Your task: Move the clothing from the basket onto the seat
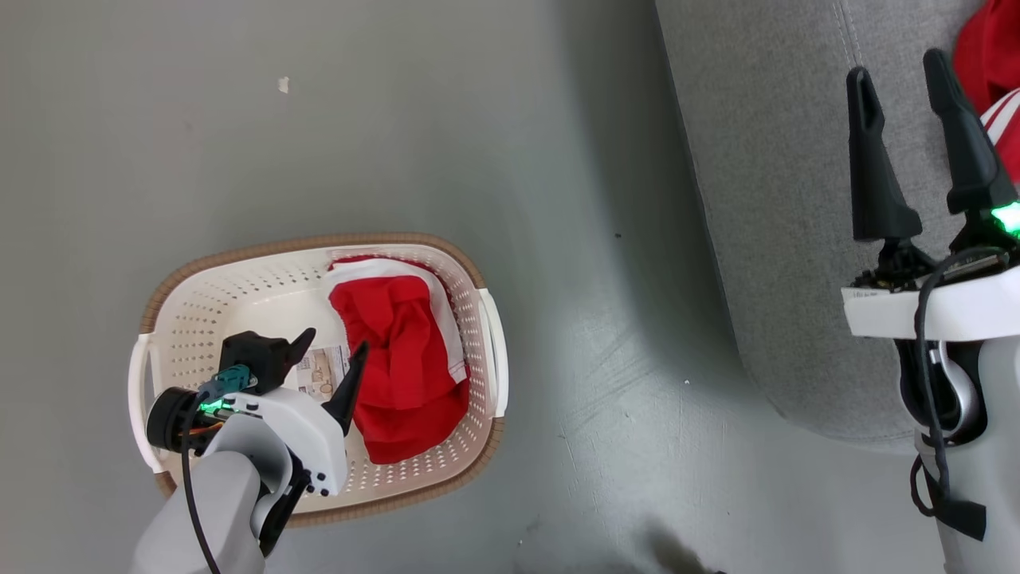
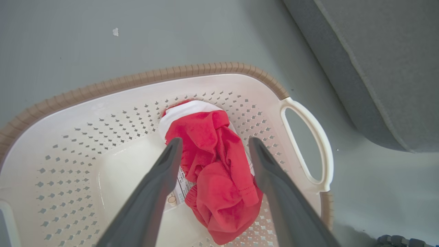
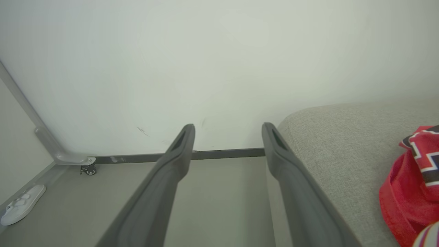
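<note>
Left gripper (image 1: 335,341), dark fingers spread apart, empty, over crumpled red-and-white soft clothing (image 1: 398,359) in cream perforated plastic basket (image 1: 239,251), right gripper (image 1: 898,68) likewise unclenched above big grey woven seat (image 1: 765,199)

In the head view the basket (image 1: 215,311) sits on the floor (image 1: 398,119) at 8 o'clock, with the seat (image 1: 765,199) well apart at 2 o'clock. A garment (image 1: 398,367) lies in the basket's 3 o'clock half; a second garment (image 1: 984,48) lies on the seat, toward 2 o'clock
</note>
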You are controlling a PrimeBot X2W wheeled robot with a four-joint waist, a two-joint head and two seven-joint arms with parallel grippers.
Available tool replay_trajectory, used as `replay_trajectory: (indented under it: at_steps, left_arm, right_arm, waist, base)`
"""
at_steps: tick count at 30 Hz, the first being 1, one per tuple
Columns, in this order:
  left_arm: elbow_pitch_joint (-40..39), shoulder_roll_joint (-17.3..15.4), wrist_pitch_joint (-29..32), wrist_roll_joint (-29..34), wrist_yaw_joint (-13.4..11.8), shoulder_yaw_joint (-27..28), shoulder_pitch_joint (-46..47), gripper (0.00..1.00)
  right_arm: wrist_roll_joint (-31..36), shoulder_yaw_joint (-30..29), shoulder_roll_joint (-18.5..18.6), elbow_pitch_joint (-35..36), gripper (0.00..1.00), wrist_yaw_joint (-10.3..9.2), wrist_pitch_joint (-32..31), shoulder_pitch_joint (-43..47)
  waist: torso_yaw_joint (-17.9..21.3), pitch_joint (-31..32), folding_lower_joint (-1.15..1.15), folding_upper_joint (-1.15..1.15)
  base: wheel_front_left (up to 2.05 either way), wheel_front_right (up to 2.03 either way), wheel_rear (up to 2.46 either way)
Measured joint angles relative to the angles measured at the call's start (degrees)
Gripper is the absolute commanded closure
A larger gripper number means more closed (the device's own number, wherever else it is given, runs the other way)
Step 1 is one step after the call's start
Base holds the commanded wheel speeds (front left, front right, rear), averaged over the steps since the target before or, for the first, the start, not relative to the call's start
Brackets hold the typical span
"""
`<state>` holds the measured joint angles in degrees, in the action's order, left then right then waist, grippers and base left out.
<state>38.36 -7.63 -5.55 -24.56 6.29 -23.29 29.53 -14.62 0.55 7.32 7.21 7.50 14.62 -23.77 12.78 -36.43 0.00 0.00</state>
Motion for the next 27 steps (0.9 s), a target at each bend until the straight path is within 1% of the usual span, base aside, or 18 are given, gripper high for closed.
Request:
replay_trajectory:
  at_steps: [6,15,27]
  left_arm:
    - [3.2,0.0,1.5,0.0,0.3,-0.5,1.7,0.00]
    - [6.5,-0.3,2.7,0.0,0.4,-0.7,5.0,0.00]
    - [11.3,-1.4,6.2,1.2,0.5,-3.1,9.0,0.00]
  right_arm:
    - [0.0,0.1,-0.1,1.0,0.00,0.00,0.0,-1.5]
    - [-0.1,0.3,-1.2,1.2,0.00,0.00,0.0,-2.9]
    - [-0.5,0.8,-2.5,1.3,0.00,0.00,0.0,-4.9]
  waist:
    - [1.2,-2.2,0.00,0.00]
    - [2.5,-5.3,0.00,0.00]
    - [4.8,-9.6,0.00,0.00]
  base:
    - [0.00,0.00,0.00]
    - [0.00,0.00,0.00]
    - [0.00,0.00,0.00]
